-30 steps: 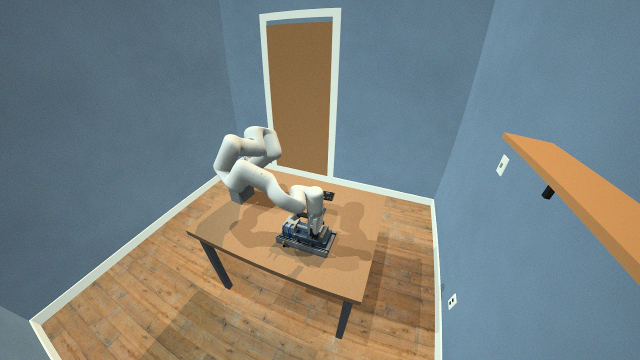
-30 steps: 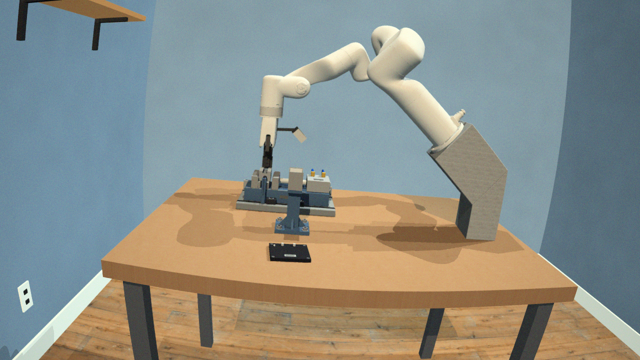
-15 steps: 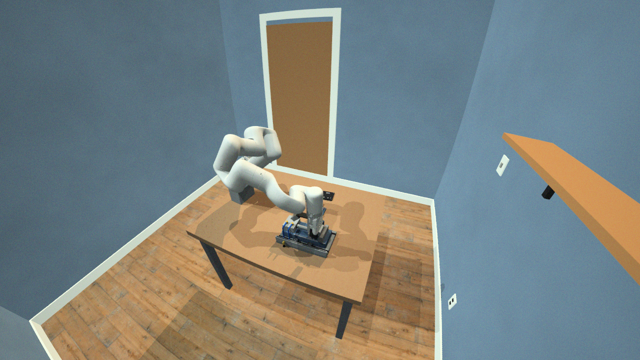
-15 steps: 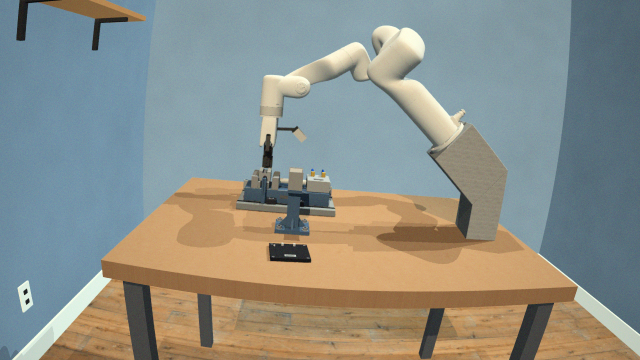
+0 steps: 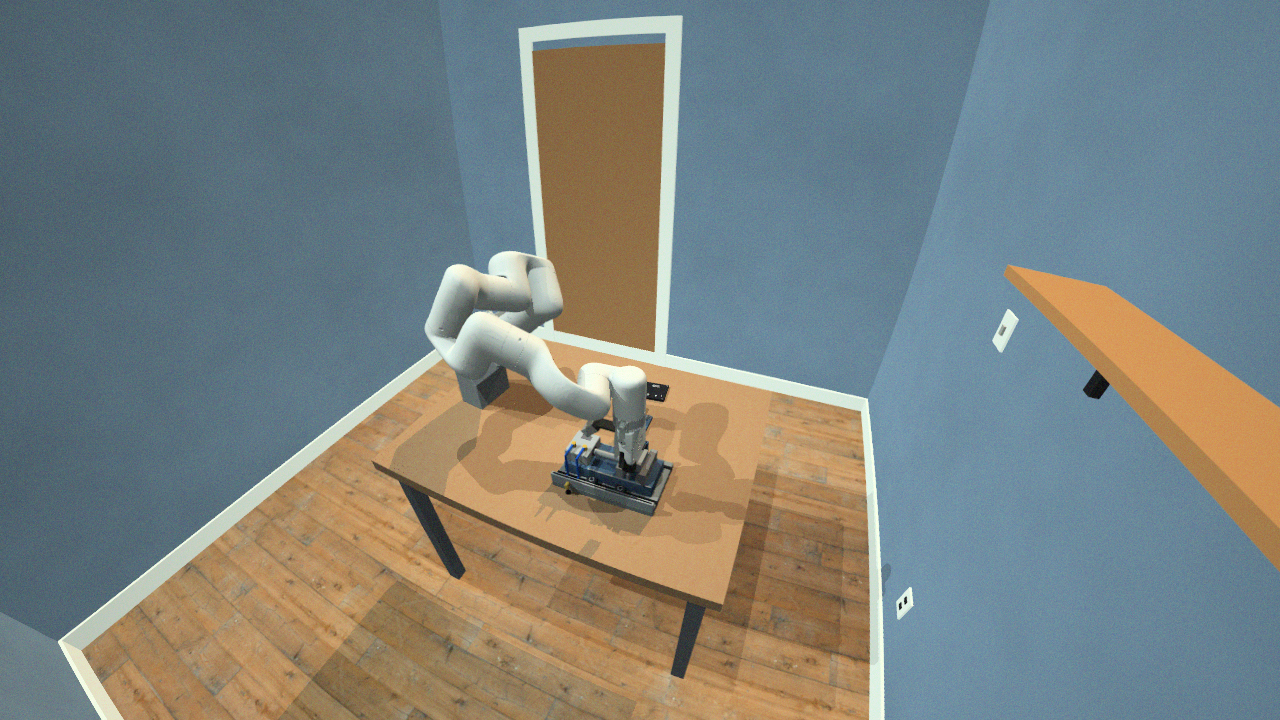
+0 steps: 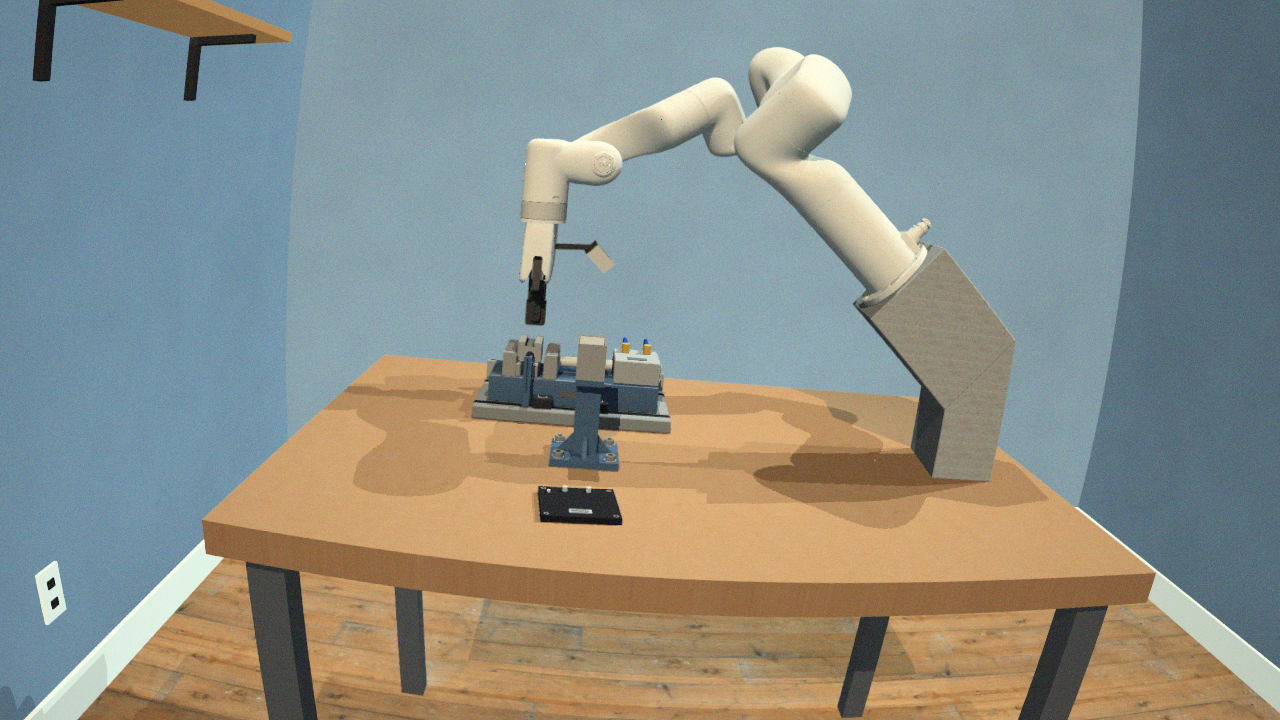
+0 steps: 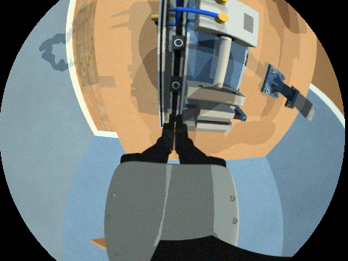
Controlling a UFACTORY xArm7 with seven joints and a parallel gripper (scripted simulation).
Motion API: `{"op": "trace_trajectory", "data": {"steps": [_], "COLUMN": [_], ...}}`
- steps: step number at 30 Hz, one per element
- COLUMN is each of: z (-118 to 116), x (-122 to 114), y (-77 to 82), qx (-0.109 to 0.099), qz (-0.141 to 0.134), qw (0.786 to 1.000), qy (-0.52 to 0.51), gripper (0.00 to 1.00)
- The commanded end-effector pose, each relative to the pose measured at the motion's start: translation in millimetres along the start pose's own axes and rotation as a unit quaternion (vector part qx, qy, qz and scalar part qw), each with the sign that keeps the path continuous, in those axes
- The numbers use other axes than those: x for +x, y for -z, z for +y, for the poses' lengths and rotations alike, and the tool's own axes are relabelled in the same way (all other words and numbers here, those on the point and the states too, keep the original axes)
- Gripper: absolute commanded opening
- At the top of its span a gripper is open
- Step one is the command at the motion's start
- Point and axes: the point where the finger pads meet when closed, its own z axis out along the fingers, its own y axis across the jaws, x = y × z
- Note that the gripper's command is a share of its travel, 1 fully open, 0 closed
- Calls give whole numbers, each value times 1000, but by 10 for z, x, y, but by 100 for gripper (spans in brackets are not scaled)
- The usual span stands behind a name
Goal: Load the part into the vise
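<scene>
My gripper (image 6: 535, 313) is shut and empty. It hangs a little above the fixed-jaw end of the vise (image 6: 572, 380), and its fingertips meet in the wrist view (image 7: 174, 123). The vise stands in the middle of the table, with the air cylinder (image 7: 232, 19) at one end and the moving jaw (image 7: 214, 97) on its rod. A grey block (image 7: 208, 120), which seems to be the part, lies past the moving jaw, near the fixed jaw. I cannot tell its slot side or its contact with the work stop. The black infeed plate (image 6: 580, 505) carries no block.
The blue V-block (image 6: 584, 440) stands fixed between the vise and the infeed plate, also seen in the wrist view (image 7: 280, 84). The arm's grey base (image 6: 948, 376) sits at the table's right end. A shelf (image 5: 1154, 385) hangs on the wall.
</scene>
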Motion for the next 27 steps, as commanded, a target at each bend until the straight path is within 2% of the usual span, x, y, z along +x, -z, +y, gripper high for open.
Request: {"op": "trace_trajectory", "data": {"steps": [1,10,19,27], "z": [-6,-6,-6,-6], "x": [-10,-10,-10,-9], "y": [121,334,420,432], "qx": [1,1,1,1], "qz": [-1,-1,-1,-1], "qw": [1000,1000,1000,1000], "qy": [0,0,0,0], "gripper": [0,0,0,0]}}
